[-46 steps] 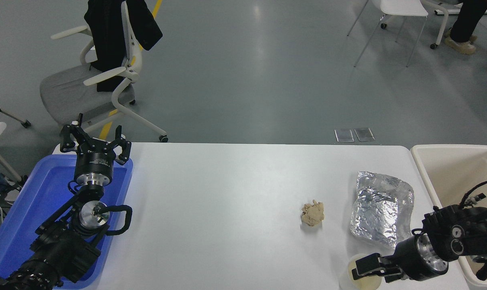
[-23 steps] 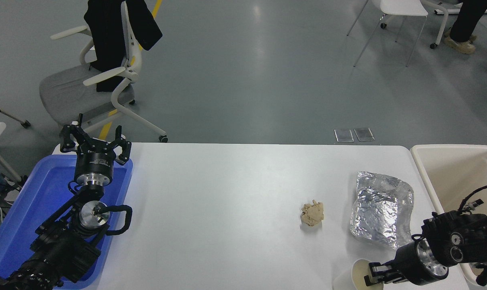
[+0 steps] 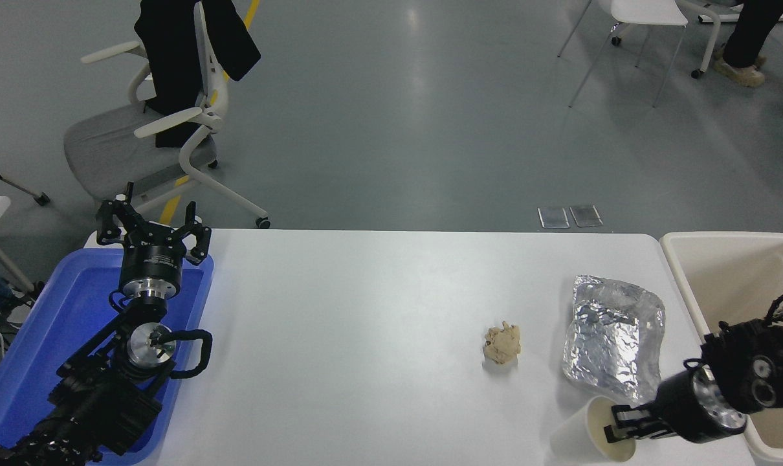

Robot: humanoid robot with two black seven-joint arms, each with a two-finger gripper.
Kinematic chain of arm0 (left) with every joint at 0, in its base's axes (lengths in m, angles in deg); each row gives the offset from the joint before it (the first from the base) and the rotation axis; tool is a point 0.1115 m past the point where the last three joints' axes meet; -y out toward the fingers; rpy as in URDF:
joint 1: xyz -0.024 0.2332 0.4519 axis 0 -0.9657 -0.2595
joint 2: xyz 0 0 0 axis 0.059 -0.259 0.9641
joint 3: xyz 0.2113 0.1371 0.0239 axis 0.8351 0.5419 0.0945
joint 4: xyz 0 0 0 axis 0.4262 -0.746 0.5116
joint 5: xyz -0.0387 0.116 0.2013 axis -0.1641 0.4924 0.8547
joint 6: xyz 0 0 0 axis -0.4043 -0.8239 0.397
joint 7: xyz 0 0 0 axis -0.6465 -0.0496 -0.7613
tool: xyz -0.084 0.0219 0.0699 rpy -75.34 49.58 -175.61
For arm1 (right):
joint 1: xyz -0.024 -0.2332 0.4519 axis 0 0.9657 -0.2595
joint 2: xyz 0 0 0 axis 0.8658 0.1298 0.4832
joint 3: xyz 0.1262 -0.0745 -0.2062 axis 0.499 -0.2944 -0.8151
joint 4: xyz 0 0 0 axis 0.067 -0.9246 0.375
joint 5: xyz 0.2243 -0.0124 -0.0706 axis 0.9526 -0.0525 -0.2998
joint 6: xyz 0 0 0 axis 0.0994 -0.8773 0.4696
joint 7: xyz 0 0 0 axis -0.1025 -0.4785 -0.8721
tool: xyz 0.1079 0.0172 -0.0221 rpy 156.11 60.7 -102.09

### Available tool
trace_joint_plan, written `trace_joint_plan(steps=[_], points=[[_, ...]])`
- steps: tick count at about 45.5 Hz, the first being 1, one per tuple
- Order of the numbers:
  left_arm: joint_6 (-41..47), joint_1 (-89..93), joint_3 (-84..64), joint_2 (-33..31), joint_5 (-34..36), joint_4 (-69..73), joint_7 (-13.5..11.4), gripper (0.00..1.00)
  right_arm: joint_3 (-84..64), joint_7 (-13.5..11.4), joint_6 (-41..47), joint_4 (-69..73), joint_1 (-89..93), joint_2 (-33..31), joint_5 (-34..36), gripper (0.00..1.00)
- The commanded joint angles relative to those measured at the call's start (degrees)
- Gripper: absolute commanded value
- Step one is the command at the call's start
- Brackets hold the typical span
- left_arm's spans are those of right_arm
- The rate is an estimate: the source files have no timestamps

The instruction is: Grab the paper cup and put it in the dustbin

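The white paper cup (image 3: 582, 432) is near the table's front right edge, tipped so that its cream inside faces right. My right gripper (image 3: 621, 427) comes in from the right and is shut on the cup's rim, with one finger inside the mouth. The cream-white dustbin (image 3: 721, 238) stands off the table's right end, just behind the right arm. My left gripper (image 3: 153, 228) is parked open above the far end of the blue tray at the lower left.
A crinkled silver foil sheet (image 3: 615, 340) lies just behind the cup. A crumpled beige paper wad (image 3: 503, 343) sits to the foil's left. A blue tray (image 3: 29, 362) lies under the left arm. Chairs stand on the floor beyond the table.
The right gripper has closed onto the cup's rim and shifted right and slightly up. The cup has gone from upright at the picture's bottom edge to tipped and raised. The left arm has not moved.
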Motion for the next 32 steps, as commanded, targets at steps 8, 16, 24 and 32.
trace_joint_plan(steps=[8,16,24,32], points=[[0.0,-0.08,0.0,0.01,-0.01,0.0,0.0,0.99,-22.53,0.16,17.98,6.41,-45.74,2.66,7.38,0.0],[0.0,-0.08,0.0,0.01,-0.01,0.0,0.0,0.99,-25.34,0.08,23.96,6.41,-55.33,5.83,8.18,0.0],[0.0,-0.08,0.0,0.01,-0.01,0.0,0.0,0.99,-26.57,-0.01,26.34,6.41,-58.94,7.59,8.26,0.0],[0.0,0.0,0.0,0.01,-0.01,0.0,0.0,0.99,-26.84,-0.1,25.63,6.41,-59.12,7.68,8.09,0.0]])
